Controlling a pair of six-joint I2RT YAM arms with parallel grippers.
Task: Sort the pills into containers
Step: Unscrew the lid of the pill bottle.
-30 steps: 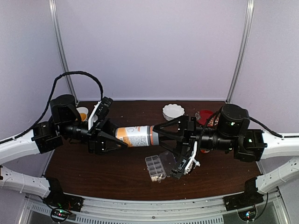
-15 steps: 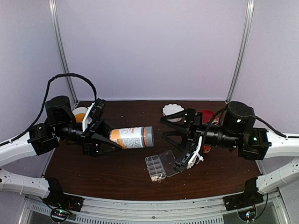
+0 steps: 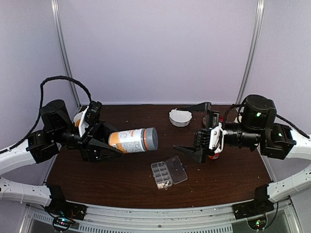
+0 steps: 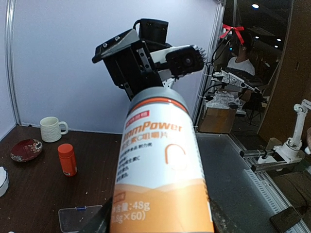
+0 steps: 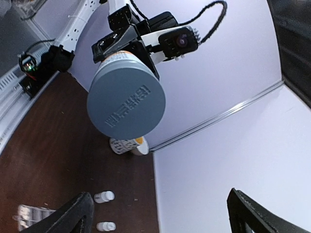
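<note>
Dark brown wooden table (image 3: pixel 121 179); pale lilac walls (image 3: pixel 155 48) at 12 o'clock; metal uprights (image 3: pixel 63 48) at 10 and 2 o'clock.

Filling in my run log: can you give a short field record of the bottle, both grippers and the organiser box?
bottle: horizontal, above the table, grey cap on
left gripper: shut on bottle
right gripper: open, clear of the cap
organiser box: on table, lid open
pills: pale cluster in its near cells
</note>
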